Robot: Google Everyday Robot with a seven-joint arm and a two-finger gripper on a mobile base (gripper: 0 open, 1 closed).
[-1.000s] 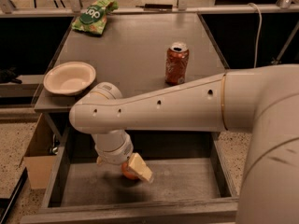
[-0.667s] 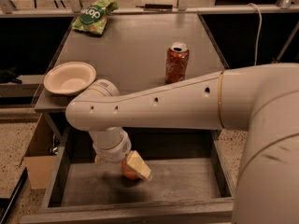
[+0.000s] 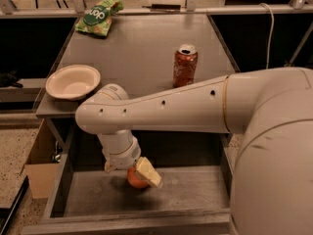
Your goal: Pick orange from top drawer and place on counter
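Observation:
The orange (image 3: 135, 179) lies low in the open top drawer (image 3: 190, 190), near the middle of its grey floor. My gripper (image 3: 131, 172) reaches down into the drawer from the thick white arm and is open around the orange. One cream finger pad (image 3: 148, 172) is by the fruit's right side, and the wrist hides its top. The counter (image 3: 142, 53) is the grey tabletop just behind and above the drawer.
An orange-red soda can (image 3: 185, 65) stands on the counter's right part. A white bowl (image 3: 73, 82) sits at its front left corner and a green chip bag (image 3: 98, 16) at the back left. A cardboard box (image 3: 39, 168) stands on the floor left of the drawer.
The gripper and orange stay almost where they were. The cream pad has crept slightly up and right.

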